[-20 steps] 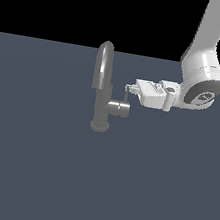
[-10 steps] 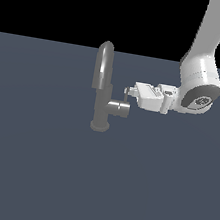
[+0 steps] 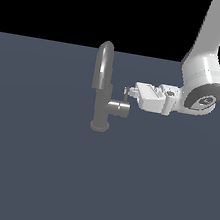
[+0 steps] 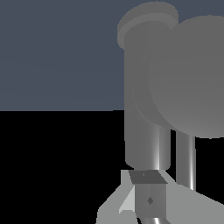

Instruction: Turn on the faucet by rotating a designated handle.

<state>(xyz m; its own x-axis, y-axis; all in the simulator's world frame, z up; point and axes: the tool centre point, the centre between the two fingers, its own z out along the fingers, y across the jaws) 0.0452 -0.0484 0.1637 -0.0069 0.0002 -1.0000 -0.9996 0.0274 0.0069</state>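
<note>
The grey faucet [image 3: 102, 88] stands upright with its arched spout on top and a round base flange. A short side cylinder [image 3: 118, 109] points toward the exterior view's right. The thin handle [image 3: 127, 99] rises from the end of that cylinder. My gripper [image 3: 129, 91] reaches in horizontally from the right, its fingertips at the handle's upper end; contact is unclear. In the wrist view the faucet column [image 4: 142, 109] and the cylinder's round end [image 4: 192, 74] fill the frame, the handle [image 4: 185, 159] is a slim rod, and one finger [image 4: 150, 199] shows beside it.
The faucet stands on a flat dark blue-grey surface [image 3: 31, 170]. My white arm [image 3: 202, 87] comes down from the upper right of the exterior view.
My gripper has stayed at about the same spot, by the handle's top. The faucet looks unchanged.
</note>
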